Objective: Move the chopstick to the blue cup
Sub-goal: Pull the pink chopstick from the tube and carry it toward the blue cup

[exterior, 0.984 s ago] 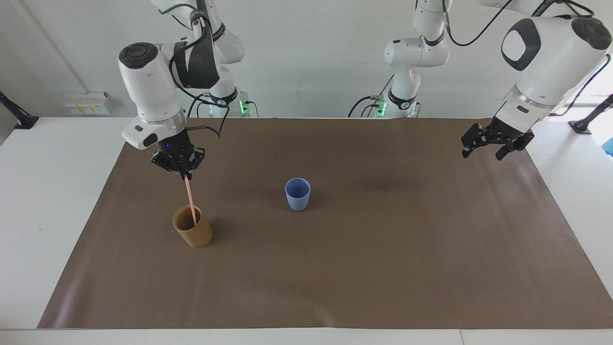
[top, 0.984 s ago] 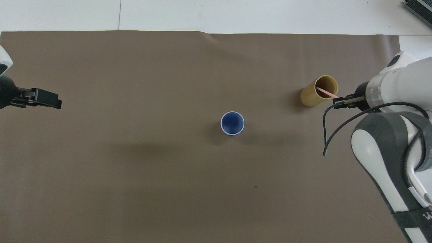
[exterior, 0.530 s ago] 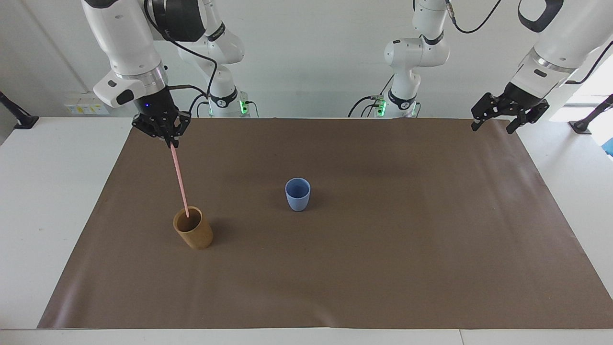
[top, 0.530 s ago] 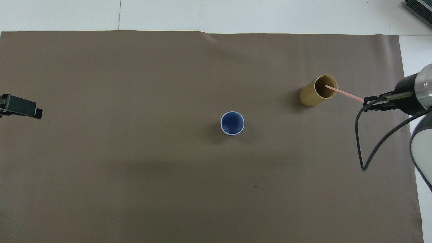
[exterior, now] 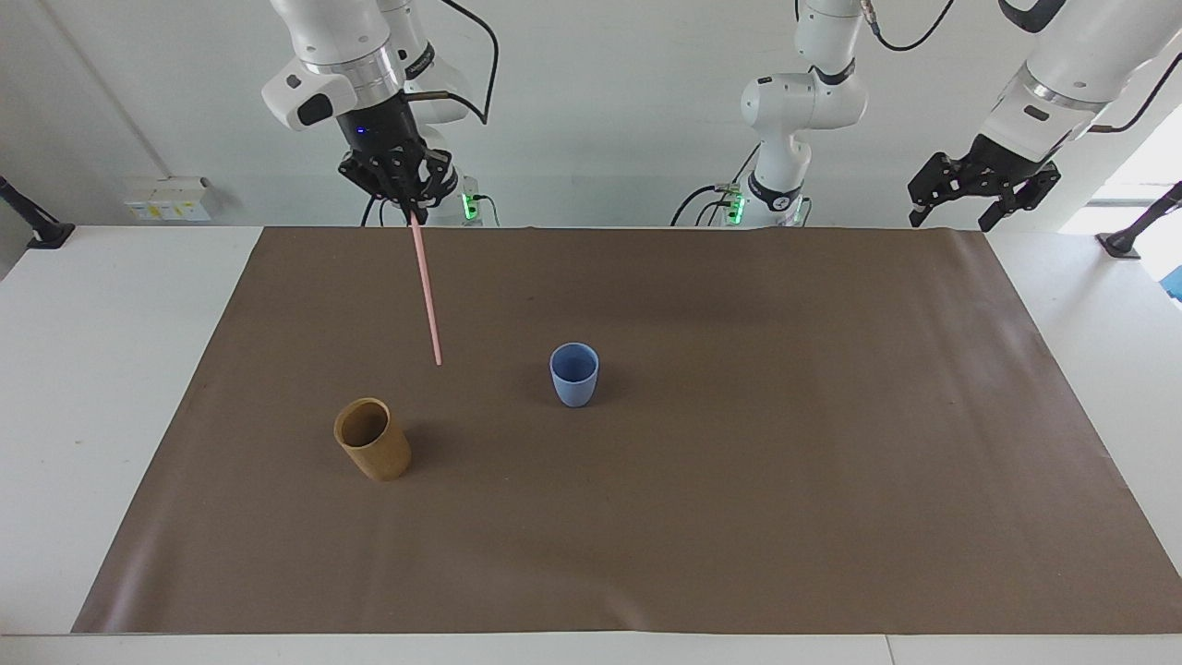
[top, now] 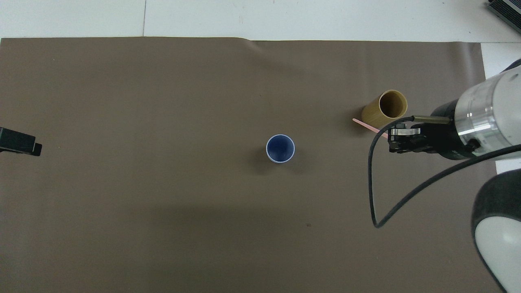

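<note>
Right tool (exterior: 411, 214), raised over the table's brown mat (exterior: 739, 517), clamps the chopstick (exterior: 426, 294), which hangs free of the tan cup (exterior: 372, 438); blue cup (exterior: 574, 374) mid-mat; left tool (exterior: 951, 208) waits, spread.

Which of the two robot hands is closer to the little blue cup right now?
The right gripper, holding the chopstick between the tan cup and blue cup. The left gripper waits at the mat's end.
</note>
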Controlling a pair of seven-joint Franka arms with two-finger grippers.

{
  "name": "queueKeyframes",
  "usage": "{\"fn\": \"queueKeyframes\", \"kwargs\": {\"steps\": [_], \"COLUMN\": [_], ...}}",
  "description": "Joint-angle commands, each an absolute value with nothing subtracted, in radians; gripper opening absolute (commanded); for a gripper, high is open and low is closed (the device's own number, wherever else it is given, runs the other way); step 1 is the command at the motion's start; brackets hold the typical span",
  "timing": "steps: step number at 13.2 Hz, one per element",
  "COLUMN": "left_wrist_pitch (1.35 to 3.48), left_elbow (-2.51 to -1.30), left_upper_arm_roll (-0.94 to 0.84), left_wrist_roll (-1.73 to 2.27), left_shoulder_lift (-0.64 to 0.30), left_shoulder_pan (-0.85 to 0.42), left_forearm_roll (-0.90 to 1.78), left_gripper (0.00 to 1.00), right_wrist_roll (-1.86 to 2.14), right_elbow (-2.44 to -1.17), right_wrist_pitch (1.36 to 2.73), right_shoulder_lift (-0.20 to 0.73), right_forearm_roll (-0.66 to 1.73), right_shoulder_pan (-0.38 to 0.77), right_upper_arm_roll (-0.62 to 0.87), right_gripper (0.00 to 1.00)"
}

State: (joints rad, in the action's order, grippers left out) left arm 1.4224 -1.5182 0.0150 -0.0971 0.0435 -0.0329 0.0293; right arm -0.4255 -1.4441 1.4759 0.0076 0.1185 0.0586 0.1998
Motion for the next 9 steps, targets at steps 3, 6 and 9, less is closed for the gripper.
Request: {"fn": "queueKeyframes", "kwargs": {"steps": [3, 6, 9], "left_wrist_pitch": [1.404, 1.404, 1.407], "left_elbow": [-1.548, -1.548, -1.548], "left_upper_arm_roll": [0.015, 0.017, 0.015], "left_wrist_roll": [-0.098, -0.097, -0.097], "left_shoulder_lift": [0.069, 0.069, 0.067], "left_shoulder_pan": [-0.026, -0.026, -0.029], "left_forearm_roll": [0.009, 0.009, 0.009], "left_gripper": [1.00, 1.00, 1.00], "right_wrist_roll": [-0.704, -0.810, -0.850], "right_elbow": [-1.408, -1.411, -1.417], "right_wrist_pitch": [1.512, 1.561, 1.585], "right_shoulder_lift": [0.081, 0.133, 0.164], "right_forearm_roll": [0.210, 0.234, 0.293], "right_shoulder_pan": [0.181, 0.236, 0.241], "right_upper_arm_roll": [0.202, 0.204, 0.202], "right_gripper": [0.00, 0.00, 0.00]}}
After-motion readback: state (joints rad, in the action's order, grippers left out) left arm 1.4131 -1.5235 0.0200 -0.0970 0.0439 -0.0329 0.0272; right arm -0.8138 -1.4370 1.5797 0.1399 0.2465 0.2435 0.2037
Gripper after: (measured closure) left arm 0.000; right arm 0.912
